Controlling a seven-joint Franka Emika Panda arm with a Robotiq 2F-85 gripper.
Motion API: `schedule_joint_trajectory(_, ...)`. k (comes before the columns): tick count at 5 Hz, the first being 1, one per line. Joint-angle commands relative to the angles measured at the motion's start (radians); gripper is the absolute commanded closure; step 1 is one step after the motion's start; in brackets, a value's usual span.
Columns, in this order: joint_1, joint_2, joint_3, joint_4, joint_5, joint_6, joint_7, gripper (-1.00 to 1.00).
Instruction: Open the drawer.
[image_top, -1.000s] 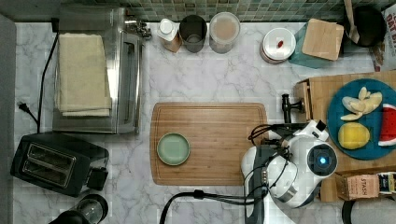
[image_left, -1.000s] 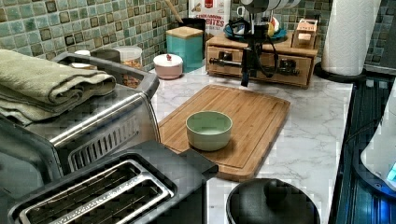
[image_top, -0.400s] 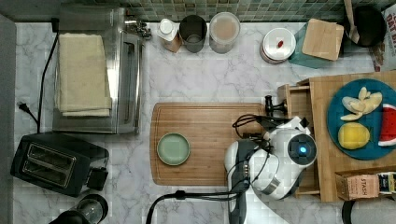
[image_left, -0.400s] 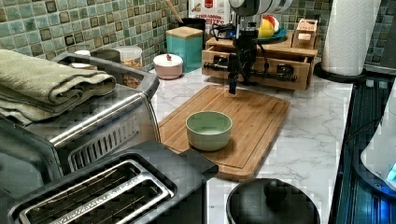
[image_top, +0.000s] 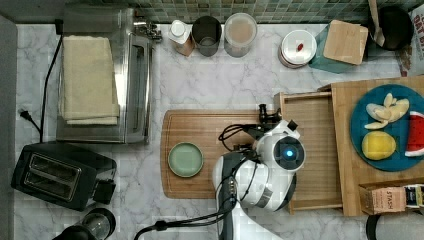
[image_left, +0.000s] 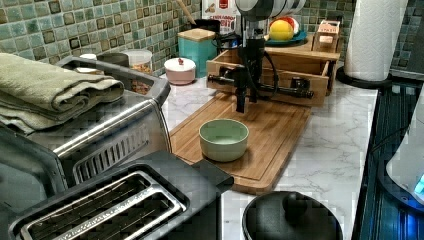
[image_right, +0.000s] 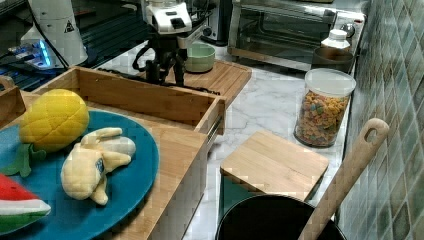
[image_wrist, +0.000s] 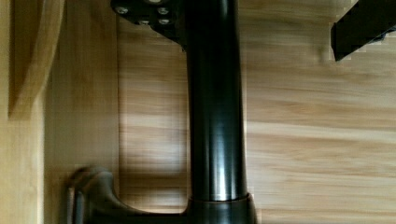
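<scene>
Drawer (image_top: 312, 150) pulled out, gripper (image_left: 242, 90) at handle (image_left: 280, 90)

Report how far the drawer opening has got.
Done: the drawer is pulled well out, its front over the cutting board edge and its wooden floor exposed. In hand: the gripper is at the black bar handle. Left: at most a little more travel, then release and retreat.

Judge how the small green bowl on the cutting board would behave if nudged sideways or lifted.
The green bowl looks low with a flat base, so it would probably slide on the smooth cutting board rather than tip or roll. It appears empty, so likely light. Its glossy surface suggests ceramic, perhaps slippery and breakable.
</scene>
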Motion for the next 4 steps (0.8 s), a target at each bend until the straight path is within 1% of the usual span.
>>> schedule_joint_trajectory(1,0.18,-0.061,0.101,0.023,0.035,-0.051,0.174,-1.0)
schedule_joint_trajectory(2,0.214,-0.058,0.126,0.047,0.003,-0.053,0.364,-1.0)
schedule_joint_trajectory(3,0.233,-0.045,0.139,0.063,-0.03,-0.038,0.491,-1.0)
schedule_joint_trajectory(4,0.221,-0.045,0.151,0.063,-0.032,-0.038,0.493,-1.0)
